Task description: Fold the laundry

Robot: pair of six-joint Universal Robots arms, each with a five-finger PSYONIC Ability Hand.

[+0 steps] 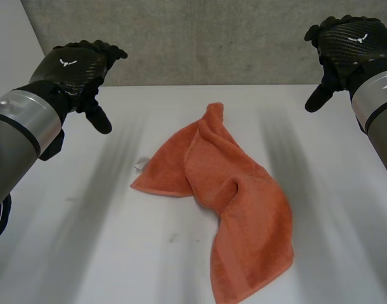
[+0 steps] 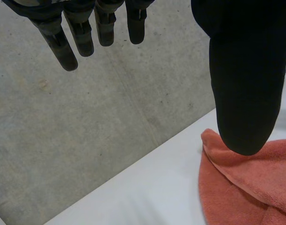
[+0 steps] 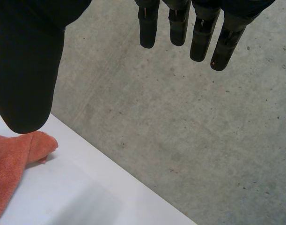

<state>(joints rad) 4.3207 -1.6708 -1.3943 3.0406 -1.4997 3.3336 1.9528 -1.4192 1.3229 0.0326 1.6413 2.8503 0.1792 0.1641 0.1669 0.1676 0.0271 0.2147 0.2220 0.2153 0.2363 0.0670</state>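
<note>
Orange towel (image 1: 225, 202) lies crumpled on the white worktop (image 1: 79, 247), running diagonally from a bunched tip near the far edge to a broader end at the near edge; a small white label (image 1: 140, 164) sits at its left corner. Left hand (image 1: 76, 66) and right hand (image 1: 346, 41) hang above the far side, fingers straight, thumbs apart, holding nothing, well clear of the cloth. Judgement: flattening comes first; each hand should pinch one corner of a short edge and draw it apart until the ridge flattens. Overlapping layers conceal which corners are which; the near end meets the head view's edge.
</note>
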